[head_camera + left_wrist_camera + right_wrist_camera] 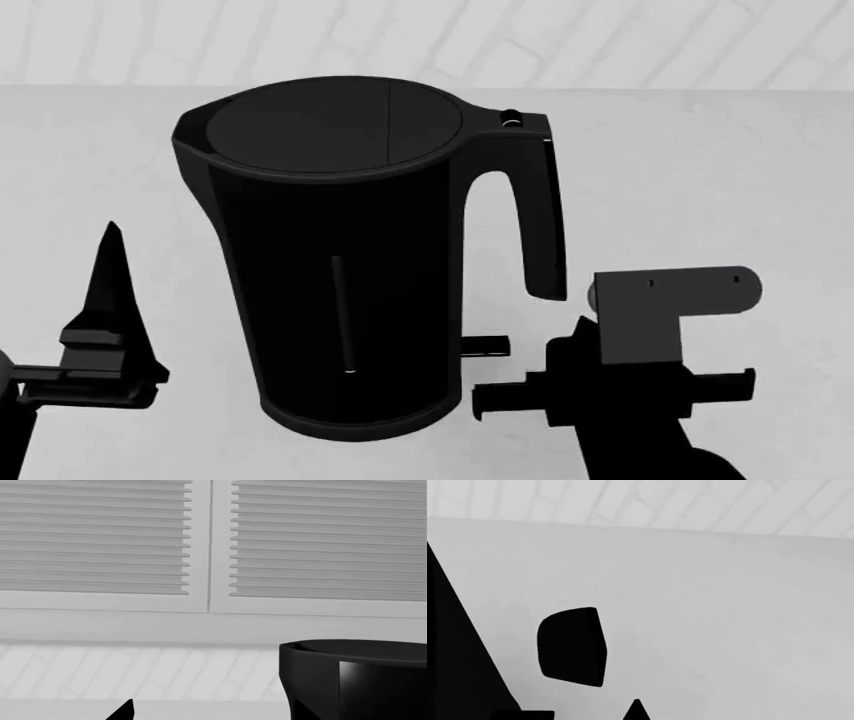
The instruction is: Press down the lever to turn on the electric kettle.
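Observation:
The electric kettle [340, 270] stands upright on the counter, tall and matte black, with its loop handle to the right. The lever [489, 346] is a small black tab jutting right from the base. In the right wrist view it shows as a flat black tab [572, 646] at the bottom edge, beside the kettle's body [450, 665]. My right gripper [578, 335] is shut and empty, just right of the lever and apart from it; its tip [637, 711] lies short of the tab. My left gripper [114, 290] is open and empty, left of the kettle. The left wrist view shows the kettle's rim [353, 675].
The counter [721, 180] is pale and runs back to a tiled wall [400, 40]. Cabinets with slatted doors sit above it. The small round button [510, 118] sits atop the handle.

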{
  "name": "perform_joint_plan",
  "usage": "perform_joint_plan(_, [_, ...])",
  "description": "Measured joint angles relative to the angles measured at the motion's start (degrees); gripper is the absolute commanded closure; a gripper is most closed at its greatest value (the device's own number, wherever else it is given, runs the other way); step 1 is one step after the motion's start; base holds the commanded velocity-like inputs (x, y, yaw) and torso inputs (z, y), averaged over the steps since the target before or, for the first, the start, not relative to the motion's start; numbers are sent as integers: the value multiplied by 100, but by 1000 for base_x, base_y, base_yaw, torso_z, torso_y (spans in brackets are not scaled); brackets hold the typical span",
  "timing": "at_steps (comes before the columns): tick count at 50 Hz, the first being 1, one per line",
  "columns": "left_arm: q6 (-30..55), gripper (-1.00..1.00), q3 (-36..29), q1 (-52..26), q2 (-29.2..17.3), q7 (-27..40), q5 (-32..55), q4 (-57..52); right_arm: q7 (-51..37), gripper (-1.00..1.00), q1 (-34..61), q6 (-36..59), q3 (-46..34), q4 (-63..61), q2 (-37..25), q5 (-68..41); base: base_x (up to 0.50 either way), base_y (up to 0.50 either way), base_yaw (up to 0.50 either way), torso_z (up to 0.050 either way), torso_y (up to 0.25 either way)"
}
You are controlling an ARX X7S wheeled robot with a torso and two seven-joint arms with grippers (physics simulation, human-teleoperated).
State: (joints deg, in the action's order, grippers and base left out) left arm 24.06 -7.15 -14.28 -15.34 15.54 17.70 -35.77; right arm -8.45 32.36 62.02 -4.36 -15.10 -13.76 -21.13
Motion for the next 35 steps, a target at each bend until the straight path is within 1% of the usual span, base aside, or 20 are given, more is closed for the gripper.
perform_joint_plan(16, [5,-100,0,-18,-41,46,42,-9,117,100,88,-93,-90,158,-14,-74,0,0,0,0,0])
perform_joint_plan(35, [-45,-100,-42,-4,-66,97,57,-6,606,100,263,-238,-380,559,-99,-261,0,0,0,0,0])
